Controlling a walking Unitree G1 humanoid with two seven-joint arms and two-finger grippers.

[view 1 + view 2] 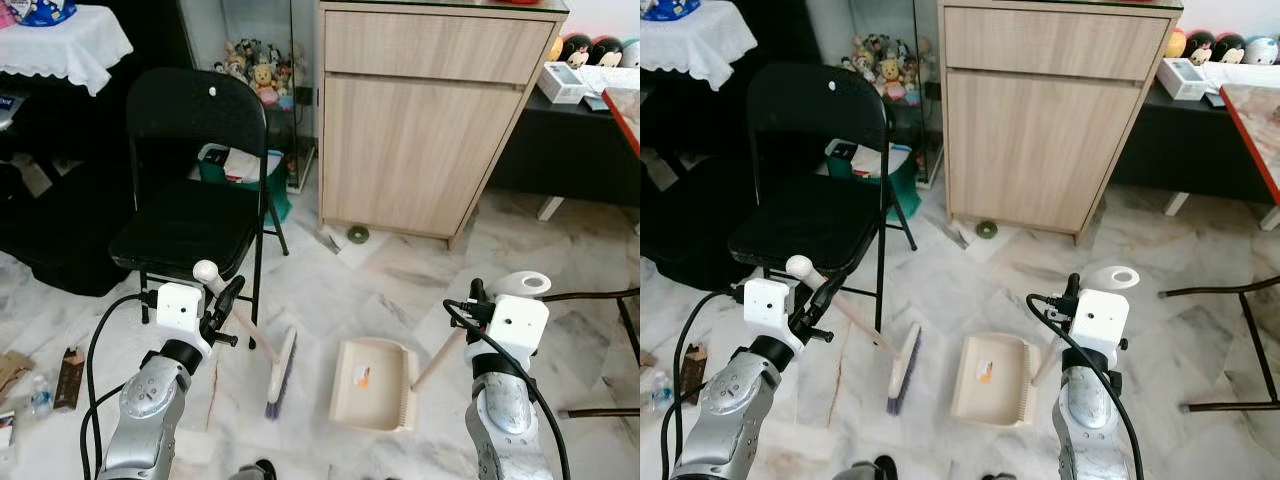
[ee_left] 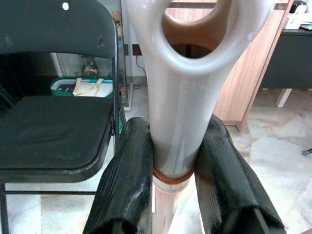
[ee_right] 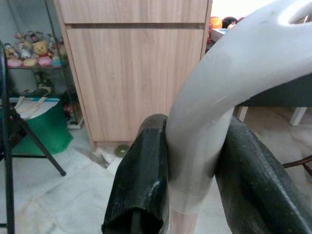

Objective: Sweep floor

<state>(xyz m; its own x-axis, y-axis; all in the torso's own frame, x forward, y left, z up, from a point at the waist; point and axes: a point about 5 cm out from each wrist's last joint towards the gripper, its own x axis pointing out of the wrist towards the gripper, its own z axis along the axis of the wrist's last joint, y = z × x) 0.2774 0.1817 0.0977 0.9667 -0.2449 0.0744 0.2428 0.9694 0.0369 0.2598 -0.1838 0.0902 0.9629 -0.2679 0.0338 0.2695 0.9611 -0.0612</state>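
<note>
Left gripper [image 2: 178,170] is clamping the broom [image 1: 279,372] handle's slick plastic cap (slip risk); right gripper [image 3: 192,165] is pinching the light, rigid dustpan [image 1: 372,385] handle.

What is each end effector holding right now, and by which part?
Left end effector grips the brush near the white top end of its handle. Right end effector grips the dustpan by its white handle top.

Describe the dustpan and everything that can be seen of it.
The dustpan is cream plastic with a small orange sticker inside and a comb-like edge on one side. It lies flat on the marble floor, beside the brush without touching it. Its pale wooden handle rises to a white looped grip, clamped in the right claw.
</note>
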